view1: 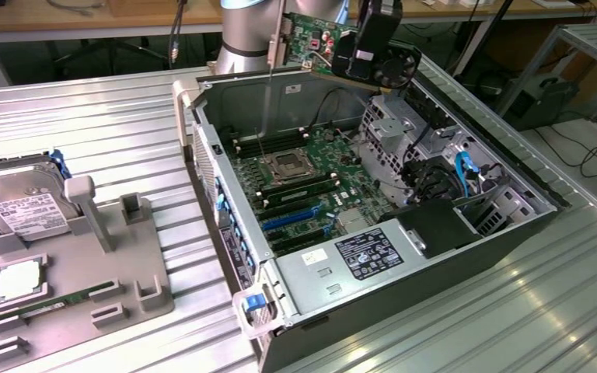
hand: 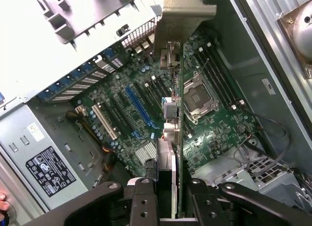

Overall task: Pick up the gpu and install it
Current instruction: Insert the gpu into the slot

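One gpu | green board, silver bracket (slim) | clamped in claw

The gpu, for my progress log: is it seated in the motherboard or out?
Out. The claw holds the gpu above the open computer case, clear of the motherboard; the blue slot is bare.

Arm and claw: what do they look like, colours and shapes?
The arm is a smooth silver-grey tube with a darker grey band at the joint. The claw is matte black, with two flat linkage fingers that have round pivot bolts.
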Controlling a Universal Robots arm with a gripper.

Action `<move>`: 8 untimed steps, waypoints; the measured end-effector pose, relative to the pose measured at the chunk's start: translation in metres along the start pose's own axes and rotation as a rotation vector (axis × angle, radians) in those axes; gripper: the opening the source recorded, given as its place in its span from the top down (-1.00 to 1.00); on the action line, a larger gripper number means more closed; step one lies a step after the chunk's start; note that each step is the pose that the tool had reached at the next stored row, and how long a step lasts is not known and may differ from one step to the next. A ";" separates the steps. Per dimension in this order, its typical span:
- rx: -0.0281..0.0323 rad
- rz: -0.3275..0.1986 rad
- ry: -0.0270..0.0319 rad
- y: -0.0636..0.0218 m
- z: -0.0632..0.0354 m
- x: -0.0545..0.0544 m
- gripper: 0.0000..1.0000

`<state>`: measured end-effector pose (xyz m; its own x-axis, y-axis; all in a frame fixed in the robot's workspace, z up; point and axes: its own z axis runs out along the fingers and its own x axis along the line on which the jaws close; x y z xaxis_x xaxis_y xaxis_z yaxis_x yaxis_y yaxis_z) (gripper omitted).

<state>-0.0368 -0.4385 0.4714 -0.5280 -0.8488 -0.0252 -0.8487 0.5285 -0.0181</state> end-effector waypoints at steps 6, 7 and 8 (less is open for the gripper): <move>-0.0009 -0.037 -0.0007 0.0000 0.0000 0.000 0.44; -0.0010 -0.041 -0.0008 0.0000 0.0000 0.000 0.44; -0.0011 -0.046 -0.0008 0.0000 0.0000 0.000 0.44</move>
<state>-0.0368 -0.4384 0.4714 -0.4886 -0.8721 -0.0252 -0.8720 0.4891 -0.0181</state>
